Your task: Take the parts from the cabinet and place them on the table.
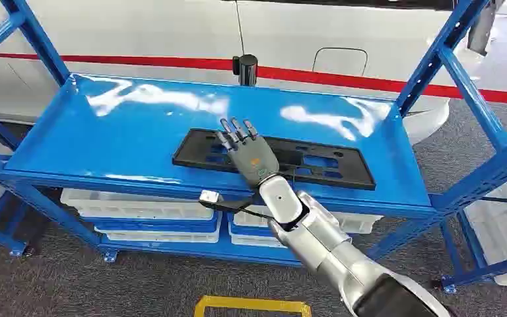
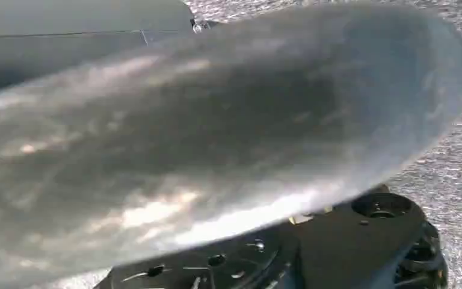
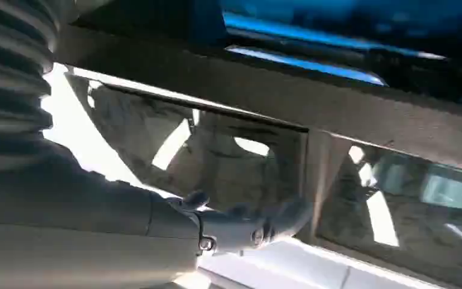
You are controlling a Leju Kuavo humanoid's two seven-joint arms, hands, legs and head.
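While the right hand [image 1: 249, 153] lies flat on the black plastic part [image 1: 317, 162], palm down w/ fingers [image 1: 236, 130] spread and extended, nothing is actually gripped yet. The part is a long flat frame w/ cut-out windows, lying on the top shelf [image 1: 105, 132] of the blue cabinet, near its front edge. Most of it stretches off to the little-finger side of the fingers and beyond; fingertips reach to about its far edge.

Right wrist view shows the thumb [image 3: 246, 226] just beside the frame's bars, apparently not hooked round any of them.

Left hand: its wrist view is blurred, so can't tell how those fingers lie.

Step in hand, I'd say: the reach/contact stage of the pick, approx. the very start of the task. The part hasn't left the shelf.

Next move prob. calls for curling the fingers through a window or over an edge to get a real hold, then lifting w/o tilting. Held near one end, the long frame could sag or swing.

White bins [image 1: 138, 208] sit on the lower shelf below the fingers.
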